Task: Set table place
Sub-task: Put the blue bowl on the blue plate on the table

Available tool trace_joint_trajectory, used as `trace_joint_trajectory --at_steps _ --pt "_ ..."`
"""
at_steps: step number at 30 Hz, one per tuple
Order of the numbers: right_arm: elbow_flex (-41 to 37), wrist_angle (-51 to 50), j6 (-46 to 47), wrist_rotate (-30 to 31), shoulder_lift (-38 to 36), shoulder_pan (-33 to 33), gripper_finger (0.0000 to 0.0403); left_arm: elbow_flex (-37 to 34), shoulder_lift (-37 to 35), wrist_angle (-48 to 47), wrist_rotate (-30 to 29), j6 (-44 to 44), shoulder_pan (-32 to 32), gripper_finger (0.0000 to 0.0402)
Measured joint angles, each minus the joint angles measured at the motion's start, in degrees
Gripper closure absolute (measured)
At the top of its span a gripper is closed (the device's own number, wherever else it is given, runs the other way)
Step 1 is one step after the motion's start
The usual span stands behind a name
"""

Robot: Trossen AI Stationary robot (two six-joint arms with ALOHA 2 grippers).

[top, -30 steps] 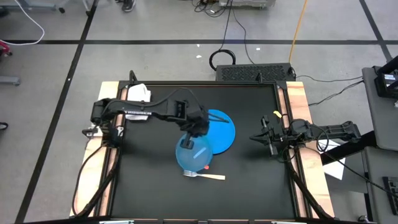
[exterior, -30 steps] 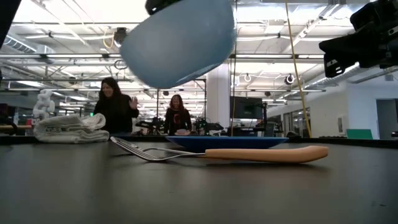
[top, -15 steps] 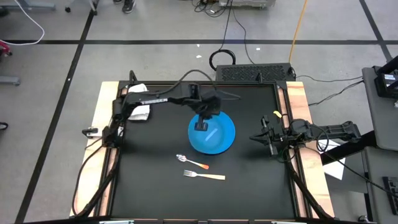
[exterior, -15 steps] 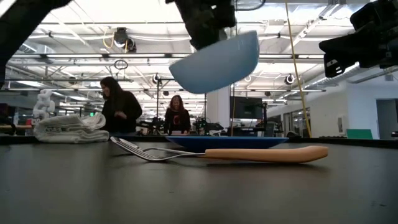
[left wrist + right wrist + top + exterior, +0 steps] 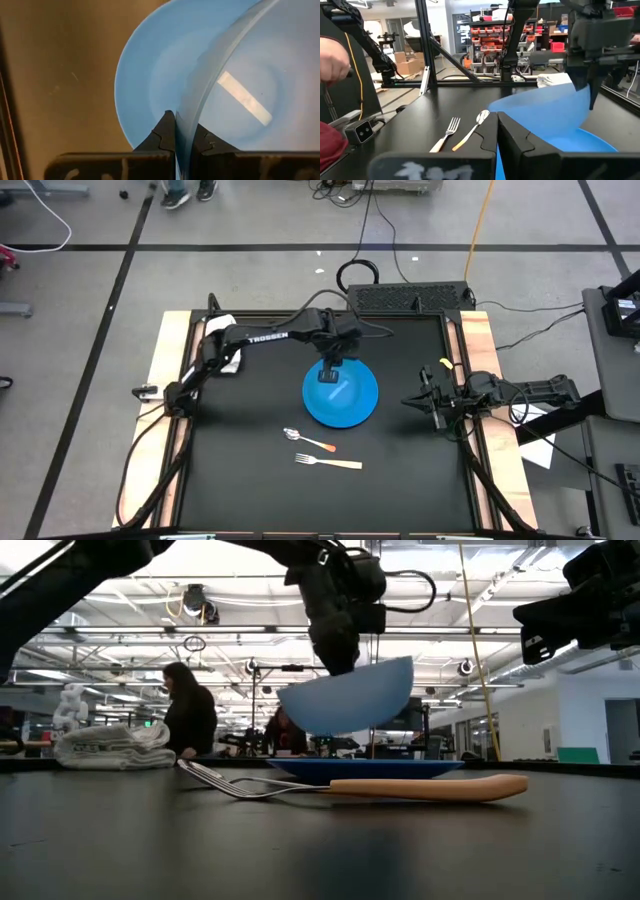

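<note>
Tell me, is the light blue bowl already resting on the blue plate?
No. Light blue bowl hangs tilted above round blue plate, left gripper fingers clamping its rim.

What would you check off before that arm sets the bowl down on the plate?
1. Grip on the bowl: ok. The left claw is pinched on its rim.
2. Bowl over the plate: ok. The high view shows it above the plate's left part.
3. Bowl touching the plate: not ok yet. The low view shows a gap between them.
4. Bowl level: not ok. It hangs slightly tilted in the low view.
5. Cutlery out of the way: ok. The fork and spoon lie on the table in front of the plate, apart from it.
6. Right claw clear: ok. It waits by the table's right edge.
</note>
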Motion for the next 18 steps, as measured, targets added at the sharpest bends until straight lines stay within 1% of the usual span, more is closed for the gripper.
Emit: trace_joint_trajectory --at_steps 4,10,14,16,18 --pt "0.0 0.3 -0.3 0.0 0.0 0.0 0.0403 -0.4 -0.2 2.0 0.3 1.2 0.7 0.0398" --pt "0.0 1.4 -0.3 0.0 0.0 0.0 0.0403 -0.5 0.6 2.2 1.2 1.4 1.1 0.0398" --pt "0.0 1.3 -0.1 0.0 0.0 0.0 0.0403 -0.6 2.3 2.1 0.4 2.2 0.9 0.0398" --pt "0.0 1.3 0.0 0.0 0.0 0.0 0.0403 -0.6 3.1 1.6 -2.3 2.9 0.4 0.0398" --pt "0.0 1.3 0.0 0.0 0.0 0.0 0.0403 -0.7 3.5 1.5 -3.4 3.9 0.0 0.0398"
